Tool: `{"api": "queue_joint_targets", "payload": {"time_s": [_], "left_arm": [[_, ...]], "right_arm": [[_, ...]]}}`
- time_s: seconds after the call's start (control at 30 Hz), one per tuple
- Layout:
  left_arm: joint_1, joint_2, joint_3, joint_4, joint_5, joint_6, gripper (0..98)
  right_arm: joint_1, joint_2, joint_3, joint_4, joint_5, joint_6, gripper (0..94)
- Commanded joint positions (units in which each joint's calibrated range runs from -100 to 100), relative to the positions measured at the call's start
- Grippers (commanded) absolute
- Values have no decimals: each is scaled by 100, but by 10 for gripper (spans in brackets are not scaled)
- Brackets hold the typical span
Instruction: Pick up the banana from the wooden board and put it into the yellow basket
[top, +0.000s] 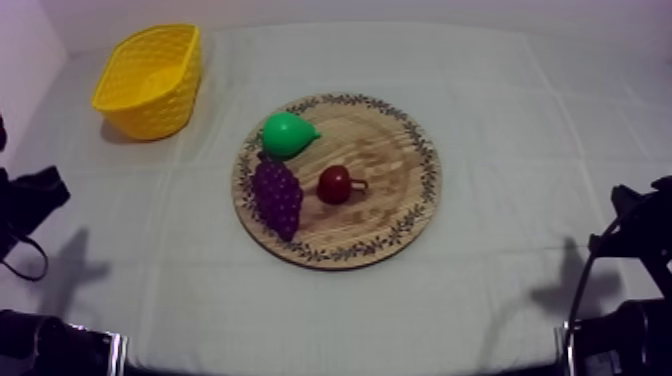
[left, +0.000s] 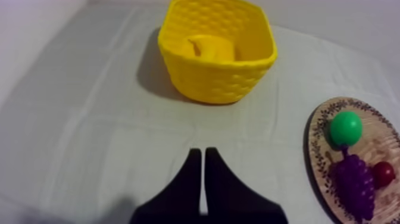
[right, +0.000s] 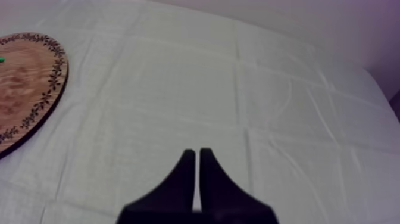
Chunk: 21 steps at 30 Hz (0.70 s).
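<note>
The banana (left: 212, 47) lies inside the yellow basket (left: 217, 80), seen in the left wrist view; the basket (top: 150, 80) stands at the table's far left. The round wooden board (top: 337, 179) in the middle carries a green pear (top: 286, 135), purple grapes (top: 277, 195) and a small red fruit (top: 335, 184). My left gripper (left: 201, 156) is shut on nothing, its fingers together as a wedge over bare cloth, short of the basket. My right gripper (right: 196, 156) is likewise shut on nothing, over cloth to the right of the board (right: 27, 83).
Both arms are raised at the table's sides, the left arm (top: 30, 200) and the right arm (top: 635, 235). Open cloth lies all around the board. The pear (left: 346, 127), grapes (left: 353, 182) and red fruit (left: 384, 174) sit to the right of the left gripper, on the board.
</note>
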Motion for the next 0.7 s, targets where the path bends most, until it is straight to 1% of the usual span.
{"api": "queue_joint_targets", "payload": {"time_s": [0.0,0.1,0.2,0.37,0.57,0.67], "left_arm": [[-20,-109,375,3,-157,-7,1],[-28,-329,650,4,-307,-32,1],[-26,-650,874,4,-302,-33,1],[-17,-1173,1178,-13,-66,10,1],[93,-1642,1236,-160,333,139,1],[136,-1894,1197,-205,537,185,1]], "right_arm": [[0,-2,-3,-1,3,-4,4],[0,-2,-3,-1,3,-4,4],[0,-2,-3,-1,3,-4,4],[0,-2,-3,-1,3,-4,4],[0,-2,-3,-1,3,0,4],[0,-2,-3,-1,3,-1,4]]}}
